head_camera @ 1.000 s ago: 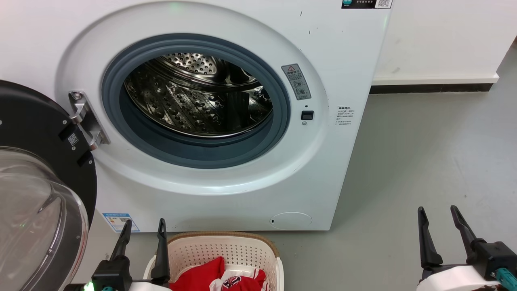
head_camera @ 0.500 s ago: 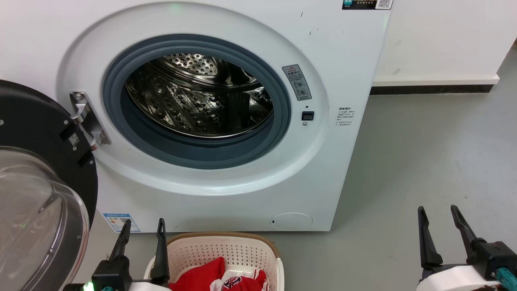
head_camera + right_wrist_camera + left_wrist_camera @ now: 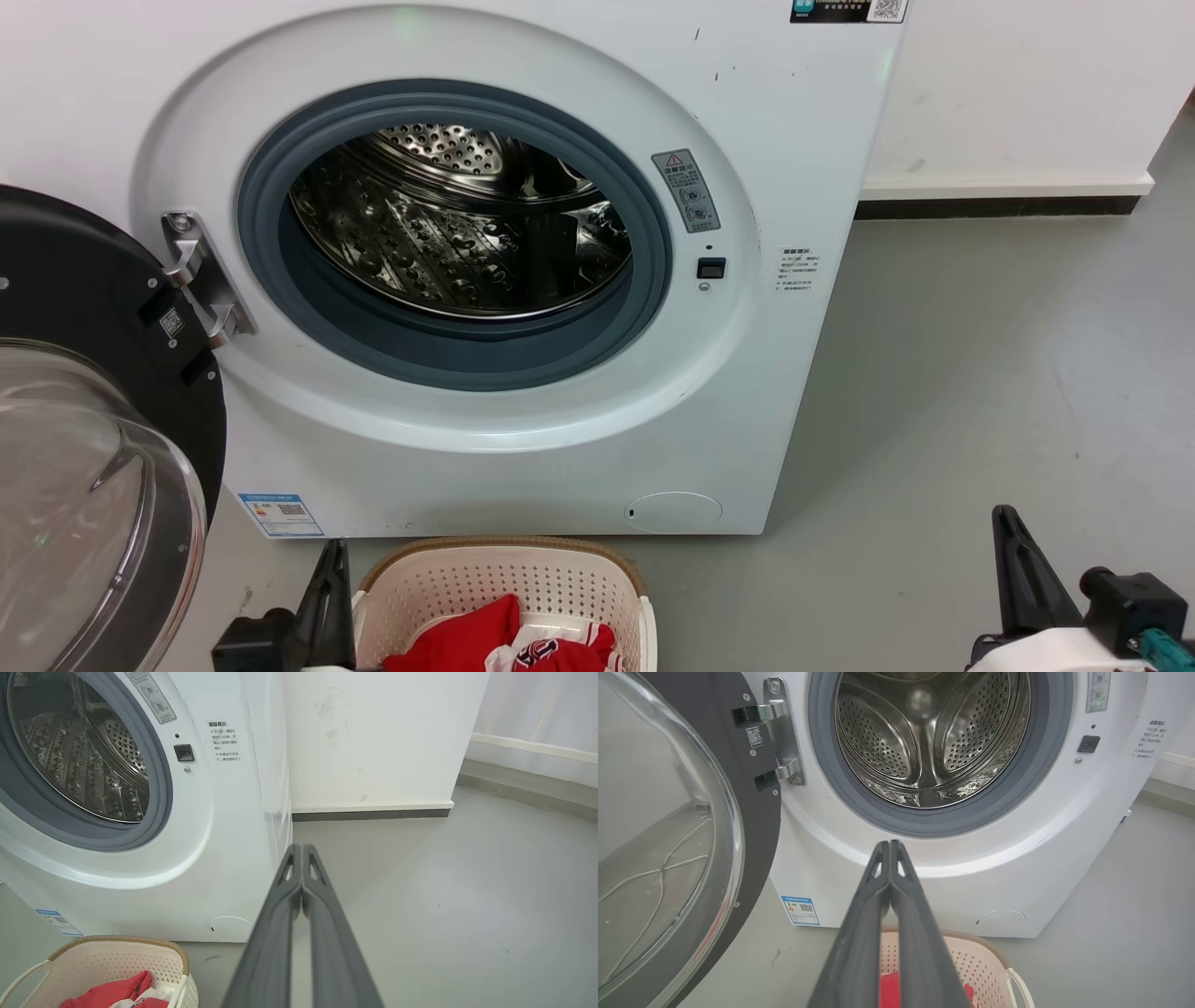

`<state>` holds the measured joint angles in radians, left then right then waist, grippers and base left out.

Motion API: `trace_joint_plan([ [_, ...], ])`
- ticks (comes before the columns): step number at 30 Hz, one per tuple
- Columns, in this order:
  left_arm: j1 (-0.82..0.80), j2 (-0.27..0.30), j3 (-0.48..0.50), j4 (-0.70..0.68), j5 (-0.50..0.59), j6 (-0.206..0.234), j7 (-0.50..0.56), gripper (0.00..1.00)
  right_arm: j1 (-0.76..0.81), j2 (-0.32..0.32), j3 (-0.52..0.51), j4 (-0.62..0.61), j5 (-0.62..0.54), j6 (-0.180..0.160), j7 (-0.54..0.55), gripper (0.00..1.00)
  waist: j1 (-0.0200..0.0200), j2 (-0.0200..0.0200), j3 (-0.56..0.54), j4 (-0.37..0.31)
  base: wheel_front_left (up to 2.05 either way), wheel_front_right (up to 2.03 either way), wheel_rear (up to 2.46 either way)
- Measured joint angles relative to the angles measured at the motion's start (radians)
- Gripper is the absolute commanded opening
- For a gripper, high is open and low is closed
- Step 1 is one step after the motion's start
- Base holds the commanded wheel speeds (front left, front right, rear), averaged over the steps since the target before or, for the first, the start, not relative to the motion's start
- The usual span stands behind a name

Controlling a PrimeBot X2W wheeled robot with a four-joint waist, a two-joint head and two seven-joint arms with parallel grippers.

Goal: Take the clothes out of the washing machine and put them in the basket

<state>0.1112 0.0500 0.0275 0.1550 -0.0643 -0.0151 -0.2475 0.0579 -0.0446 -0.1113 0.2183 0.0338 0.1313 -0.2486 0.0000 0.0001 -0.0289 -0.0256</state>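
**Status.** Both claws are closed and carry nothing. The left claw [image 3: 888,843] has its two fingers pressed tip to tip and sits just beside the left rim of the basket [image 3: 504,544]. The right claw [image 3: 301,847] is shut the same way over bare floor [image 3: 980,373], well apart from the washing machine [image 3: 523,457].

**Location of the load.** The clothes [image 3: 471,635] lie in the basket, which stands on the floor just in front of the machine, below the door opening. The drum [image 3: 448,233] shows bare perforated steel and no red fabric. In the head view, its lowest front part is hidden behind the door ring [image 3: 448,364].

**Procedure.** Judge the unloading complete or nearly so.
1. Check the bottom of the drum in the left wrist view for caught fabric.
2. If you need another reach, open the claw first.
3. Enter through the centre of the ring.

**Obstructions.**
- The door [image 3: 93,439] hangs open at the left, near the left claw. Keep that arm clear of the glass.
- The hinge [image 3: 201,280] projects beside the ring's left edge.
- The basket rim sits directly below the reach path, so lift over it.
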Motion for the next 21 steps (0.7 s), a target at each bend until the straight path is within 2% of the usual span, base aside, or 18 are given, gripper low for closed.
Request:
trace_joint_plan([
  [21, -0.041, 0.0, 0.02, 0.024, -0.41, -0.029, 0.095, 0.0, -0.023, 0.0, 0.0, 0.009, 0.42, 0.0, 0.092, 0.0, 0.0001, 0.0, 0.005, 0.004, 0.0, 0.0, 0.0],
])
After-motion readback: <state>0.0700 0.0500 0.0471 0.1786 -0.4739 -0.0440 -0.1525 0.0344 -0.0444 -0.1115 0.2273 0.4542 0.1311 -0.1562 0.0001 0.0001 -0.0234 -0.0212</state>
